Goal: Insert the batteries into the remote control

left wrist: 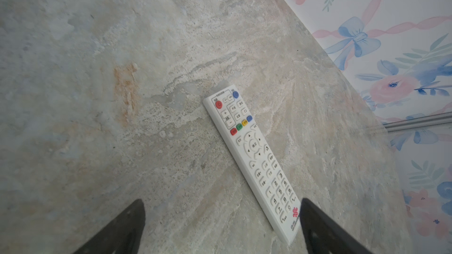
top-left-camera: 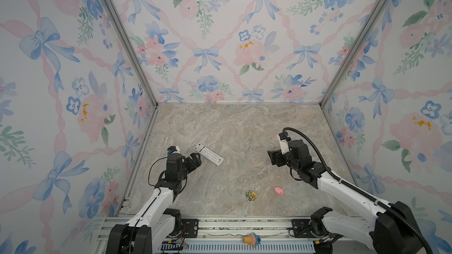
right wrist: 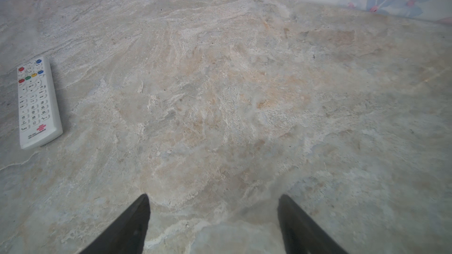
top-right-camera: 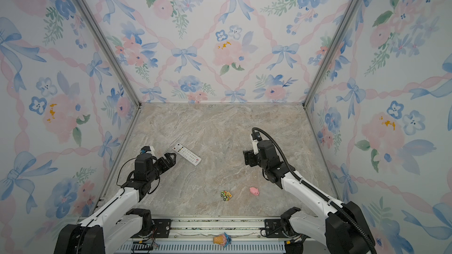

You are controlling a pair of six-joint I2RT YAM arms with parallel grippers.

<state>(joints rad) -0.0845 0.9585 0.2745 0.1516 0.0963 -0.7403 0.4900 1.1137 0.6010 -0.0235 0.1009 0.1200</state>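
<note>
The remote control (top-left-camera: 208,154) (top-right-camera: 187,154) is long, slim and white. It lies flat on the marble tabletop with its buttons up, left of centre in both top views. My left gripper (top-left-camera: 195,159) (left wrist: 221,206) hovers open just beside it. In the left wrist view one finger (left wrist: 318,226) stands next to the red-logo end of the remote control (left wrist: 254,157), and nothing is between the jaws. My right gripper (top-left-camera: 272,158) (right wrist: 212,201) is open over bare table, well to the right of the remote control (right wrist: 36,101). The batteries are out of view.
A green-orange toy car (top-left-camera: 251,195) and a pink pig figure (top-left-camera: 278,191) lie near the table's front. A small coloured toy (top-left-camera: 251,239) rests on the front rail. Floral walls enclose the table on three sides.
</note>
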